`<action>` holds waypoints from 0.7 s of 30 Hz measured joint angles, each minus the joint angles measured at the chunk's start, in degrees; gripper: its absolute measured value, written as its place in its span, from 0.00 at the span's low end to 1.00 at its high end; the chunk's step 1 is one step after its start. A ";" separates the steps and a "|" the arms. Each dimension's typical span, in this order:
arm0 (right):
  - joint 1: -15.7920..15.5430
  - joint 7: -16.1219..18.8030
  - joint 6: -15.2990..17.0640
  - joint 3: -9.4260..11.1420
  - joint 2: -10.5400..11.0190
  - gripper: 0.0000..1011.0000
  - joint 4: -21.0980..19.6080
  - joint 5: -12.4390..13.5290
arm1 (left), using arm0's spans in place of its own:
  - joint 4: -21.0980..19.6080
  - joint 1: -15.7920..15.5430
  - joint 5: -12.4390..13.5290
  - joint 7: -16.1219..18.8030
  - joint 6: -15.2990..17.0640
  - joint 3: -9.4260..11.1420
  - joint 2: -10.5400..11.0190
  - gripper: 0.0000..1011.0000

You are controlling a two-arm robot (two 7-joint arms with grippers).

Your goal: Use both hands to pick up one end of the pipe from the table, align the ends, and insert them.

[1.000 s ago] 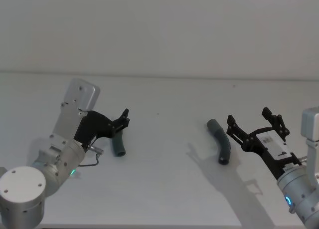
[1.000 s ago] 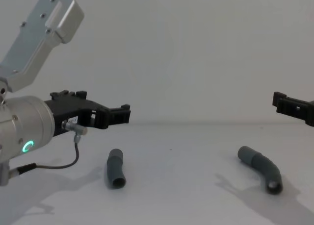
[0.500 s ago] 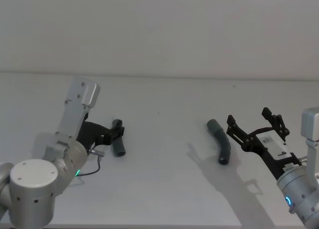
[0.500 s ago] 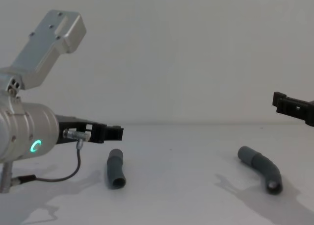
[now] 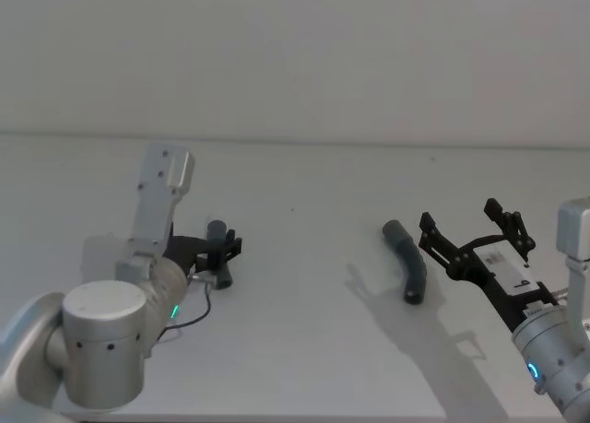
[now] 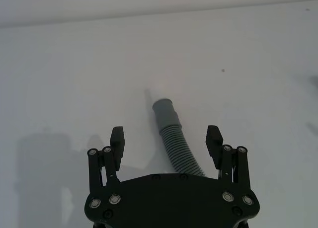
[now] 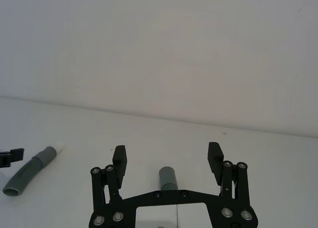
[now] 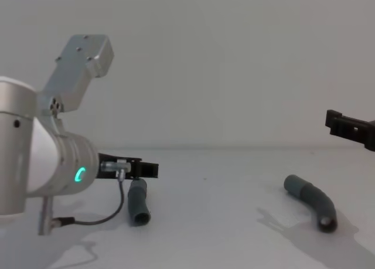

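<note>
Left gripper [image 6: 166, 138] jaws apart, low over short tube [image 6: 172, 136]; tube lies between jaws, axis along them. Right gripper [image 5: 459, 216] apart, just right of curved tube [image 5: 410, 262].

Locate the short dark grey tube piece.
Head view: the short dark grey tube piece lies left on the pale table, beneath the open black left hand.

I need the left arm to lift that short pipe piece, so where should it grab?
Probably the ribbed stretch of the short pipe behind its smooth collar, from above: it lies flat on the table, and the open left gripper straddles it there.
</note>
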 joint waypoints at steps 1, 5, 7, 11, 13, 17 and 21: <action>0.00 0.00 0.00 0.00 0.00 0.99 0.00 0.00 | 0.25 -0.09 -0.05 0.18 0.03 -0.09 -0.36 0.99; 0.00 0.00 0.00 0.00 0.00 0.99 0.00 0.00 | 1.85 -0.76 -0.28 1.44 0.14 -0.64 -2.46 0.99; 0.00 0.00 0.00 0.00 0.00 0.99 0.00 0.00 | 2.62 -1.15 -0.31 1.95 0.22 -0.89 -3.38 0.99; 0.00 0.00 0.00 0.00 0.00 0.99 0.00 0.00 | 3.94 -1.93 -0.32 2.77 0.51 -1.23 -4.79 0.99; 0.00 0.00 0.00 0.00 0.00 0.99 0.00 0.00 | 4.71 -2.36 -0.30 3.16 0.74 -1.34 -5.42 0.99; 0.00 0.00 0.00 0.00 0.00 0.99 0.00 0.00 | 5.81 -3.16 -0.10 3.71 1.29 -1.42 -6.23 0.99; 0.00 0.00 0.00 0.00 0.00 0.99 0.00 0.00 | 7.00 -4.06 0.35 4.10 1.90 -1.34 -6.79 0.99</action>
